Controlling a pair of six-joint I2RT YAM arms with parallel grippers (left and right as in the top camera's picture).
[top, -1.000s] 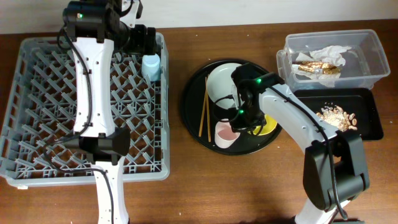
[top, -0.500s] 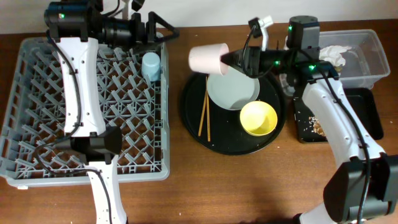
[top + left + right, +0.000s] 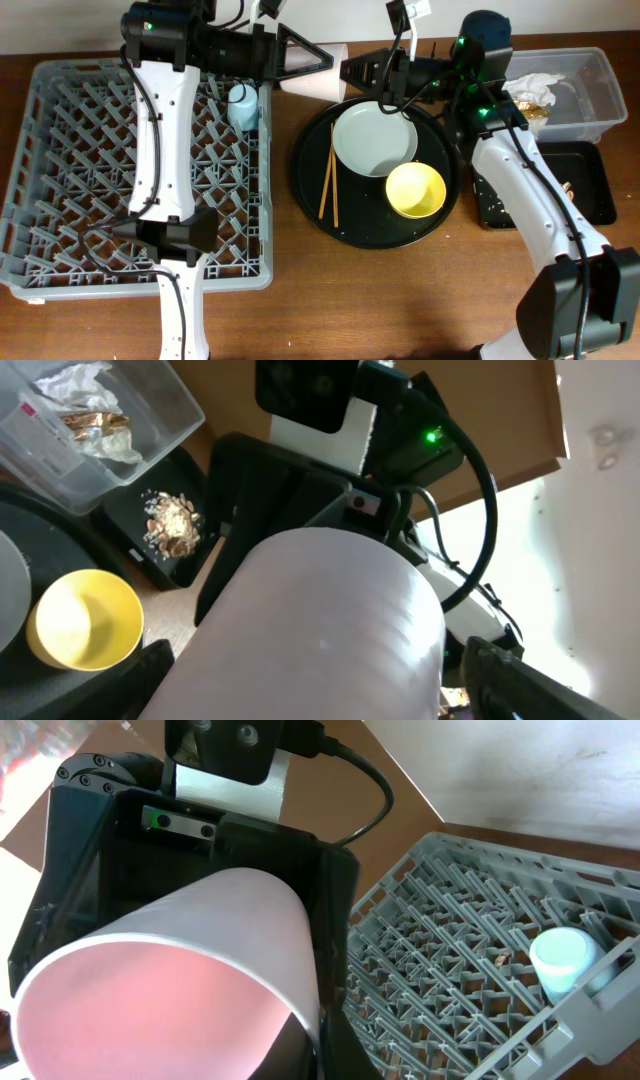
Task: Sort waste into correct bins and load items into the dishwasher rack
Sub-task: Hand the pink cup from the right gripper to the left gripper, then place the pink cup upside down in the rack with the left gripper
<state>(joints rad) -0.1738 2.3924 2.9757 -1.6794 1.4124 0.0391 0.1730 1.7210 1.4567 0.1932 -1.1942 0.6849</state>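
A small pink cup (image 3: 318,85) hangs in the air between the grey dishwasher rack (image 3: 80,200) and the round black tray (image 3: 330,225). My right gripper (image 3: 352,72) is shut on its rim, seen close in the right wrist view (image 3: 330,1040) with the cup's pink inside (image 3: 170,1000). My left gripper (image 3: 325,65) is open, its fingers spread on either side of the cup's body (image 3: 320,630). A light-blue cup (image 3: 242,107) stands in the rack's far right corner. The white plate (image 3: 373,140), yellow bowl (image 3: 415,190) and chopsticks (image 3: 328,185) lie on the round tray.
The clear tub (image 3: 590,100) at the far right holds white napkins and gold-brown wrappers. The shallow black tray (image 3: 590,190) in front of it holds tan food scraps. The left arm reaches over the rack's far edge.
My right gripper lifted the pink cup off the round tray and carried it up and left. My left gripper swung right and now straddles the cup.
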